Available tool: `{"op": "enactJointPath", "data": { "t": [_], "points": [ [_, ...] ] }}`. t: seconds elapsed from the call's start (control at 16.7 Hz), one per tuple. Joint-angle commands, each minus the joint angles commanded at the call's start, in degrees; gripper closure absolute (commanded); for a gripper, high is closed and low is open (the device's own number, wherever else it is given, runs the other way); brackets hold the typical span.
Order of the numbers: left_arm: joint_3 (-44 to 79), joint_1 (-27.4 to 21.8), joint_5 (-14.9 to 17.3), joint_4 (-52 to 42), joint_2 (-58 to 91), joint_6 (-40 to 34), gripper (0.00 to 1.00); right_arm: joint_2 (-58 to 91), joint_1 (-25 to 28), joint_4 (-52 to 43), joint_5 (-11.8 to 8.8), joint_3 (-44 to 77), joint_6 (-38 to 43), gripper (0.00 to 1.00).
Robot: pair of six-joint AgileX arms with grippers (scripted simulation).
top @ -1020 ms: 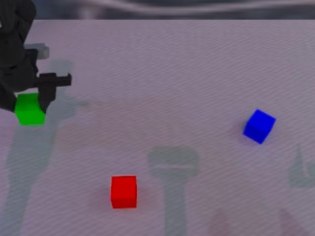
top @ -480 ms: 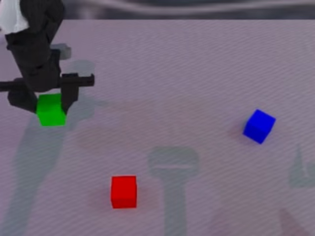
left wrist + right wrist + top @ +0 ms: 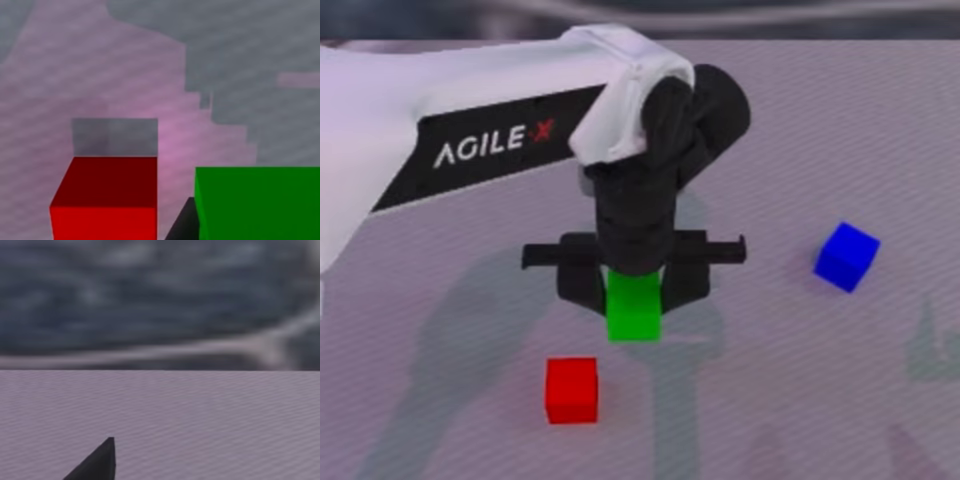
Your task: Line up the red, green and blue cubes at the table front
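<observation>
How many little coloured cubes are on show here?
3. The green cube is gripped in the left tool near the table's middle. The red cube sits in front of it, slightly leftward; the blue cube lies off to the right. None seems hidden.

cubes: 3 (one red cube (image 3: 571, 390) | one green cube (image 3: 634, 308) | one blue cube (image 3: 846, 256))

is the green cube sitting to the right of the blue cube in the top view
No, the green cube, held between the left gripper fingers, lies left of the blue cube, which rests nearer the table's right side.
</observation>
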Motion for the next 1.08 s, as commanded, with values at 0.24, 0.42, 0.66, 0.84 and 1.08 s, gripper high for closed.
{"op": "enactJointPath", "data": {
  "t": [0.24, 0.42, 0.66, 0.84, 1.08],
  "points": [
    [0.2, -7.7, -0.3, -0.2, -1.4, -7.6, 1.00, 0.0, 0.0, 0.0, 0.0, 0.0, 0.0, 0.00],
    [0.1, -8.1, -0.3, -0.2, -1.6, -8.0, 1.00, 0.0, 0.0, 0.0, 0.0, 0.0, 0.0, 0.00],
    [-0.7, -8.0, -0.3, 0.9, -1.1, -7.8, 1.00, 0.0, 0.0, 0.0, 0.0, 0.0, 0.0, 0.00],
    [-4.5, -8.2, -0.3, 6.3, 0.4, -7.7, 1.00, 0.0, 0.0, 0.0, 0.0, 0.0, 0.0, 0.00],
    [-9.6, -8.2, -0.3, 13.7, 2.5, -8.0, 1.00, 0.0, 0.0, 0.0, 0.0, 0.0, 0.0, 0.00]
  ]
}}
